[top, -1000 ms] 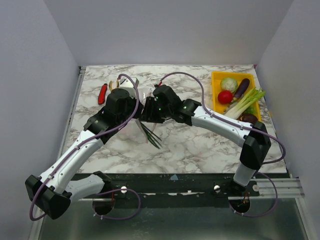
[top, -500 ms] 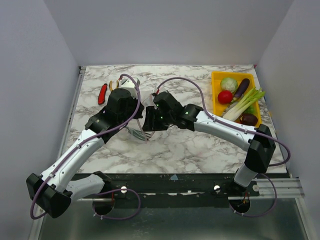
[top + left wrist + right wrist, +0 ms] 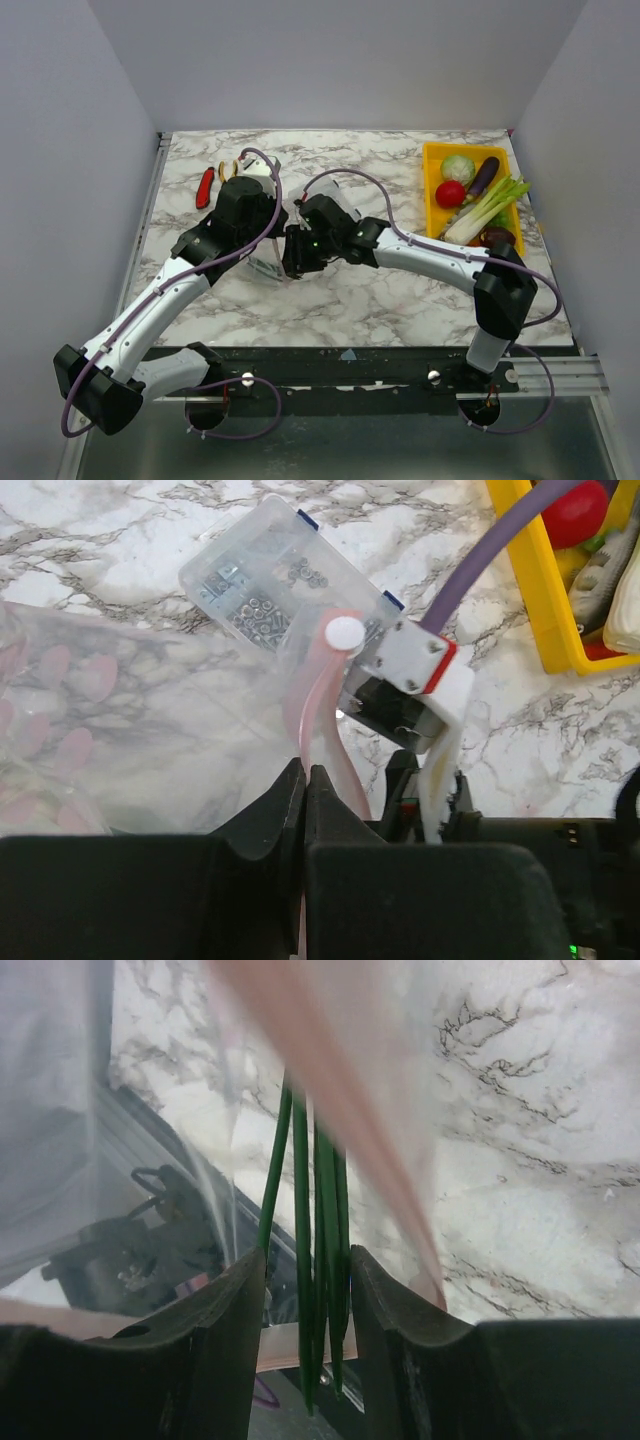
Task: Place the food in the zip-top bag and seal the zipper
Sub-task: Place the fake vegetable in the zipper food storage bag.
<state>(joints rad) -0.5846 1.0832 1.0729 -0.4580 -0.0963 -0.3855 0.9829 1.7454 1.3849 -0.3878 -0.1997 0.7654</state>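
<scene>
The left hand [image 3: 305,780] is pressing its two dark fingers together on the zipper [image 3: 320,710], pinching the narrow pink strip, which is curving away from the fingertips to a small white round tab. The clear zip-top bag [image 3: 150,710], printed with pale pink hearts, is spreading out to the left of this hand over the marble bench [image 3: 400,290].

Just beyond the left hand's fingertips, a rigid clear box of small metal parts [image 3: 270,580] is lying on the bench.

The right hand [image 3: 308,1290] is sitting just beside the left hand, on its right, with its white body close against the pink strip. It is pinching a bundle of long green pods [image 3: 305,1210]. The pods are filling the gap between its fingers and pointing ahead under a fold of the bag's plastic. Whether their tips are already inside the bag is unclear.

Well apart from both hands, off to the right of the right hand, a yellow tray [image 3: 432,200] is holding the other food: a pale green cabbage ball [image 3: 458,167], a red round fruit [image 3: 450,193], a purple eggplant [image 3: 483,177] and pale leek stalks [image 3: 490,205].

Yellow-handled pliers [image 3: 205,187] are lying to the left of the left hand.
</scene>
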